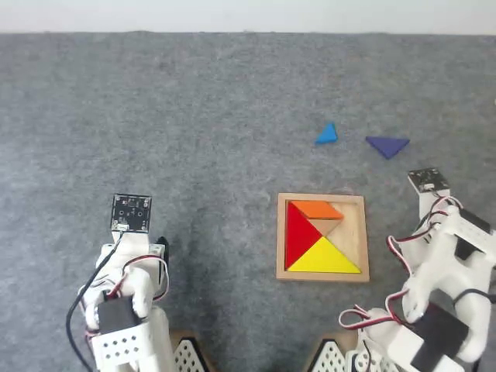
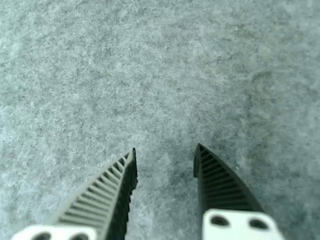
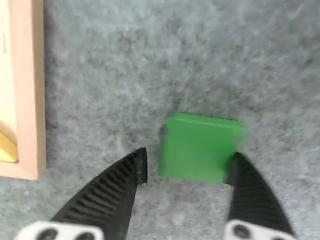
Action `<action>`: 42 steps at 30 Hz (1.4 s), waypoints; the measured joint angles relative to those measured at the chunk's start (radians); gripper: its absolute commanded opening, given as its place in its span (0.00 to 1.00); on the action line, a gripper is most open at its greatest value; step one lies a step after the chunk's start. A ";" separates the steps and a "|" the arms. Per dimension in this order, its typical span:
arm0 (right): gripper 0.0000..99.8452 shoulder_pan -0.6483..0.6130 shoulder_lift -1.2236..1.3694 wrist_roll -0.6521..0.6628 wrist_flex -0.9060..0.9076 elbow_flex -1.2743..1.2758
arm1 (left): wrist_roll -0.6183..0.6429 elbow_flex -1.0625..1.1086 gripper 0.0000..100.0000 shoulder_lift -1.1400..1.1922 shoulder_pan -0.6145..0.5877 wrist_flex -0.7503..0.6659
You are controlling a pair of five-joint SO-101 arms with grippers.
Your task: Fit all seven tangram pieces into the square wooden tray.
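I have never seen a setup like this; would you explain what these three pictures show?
These are two robot arms on grey felt. One picture looks down from above; the other two come from a camera on each arm's wrist. A wooden tray holds a red piece, an orange piece and a yellow piece; a light blue triangle and a dark blue triangle lie beyond it. The left claw hangs open over bare felt. The right claw stands open around a green square beside the tray.
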 measured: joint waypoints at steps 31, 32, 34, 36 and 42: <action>0.06 -0.520 -0.190 0.381 0.368 -0.315 | 0.000 0.000 0.18 0.000 0.000 0.000; 0.06 -0.562 -0.167 0.402 0.368 -0.315 | 0.000 0.000 0.18 0.000 0.000 0.000; 0.06 -0.621 -0.117 0.425 0.368 -0.315 | 0.000 0.000 0.18 0.000 0.000 0.000; 0.06 -0.652 -0.061 0.431 0.358 -0.315 | 0.000 0.000 0.18 0.000 0.000 0.000; 0.06 -0.664 0.092 0.523 0.310 -0.315 | 0.000 0.000 0.18 0.000 0.000 0.000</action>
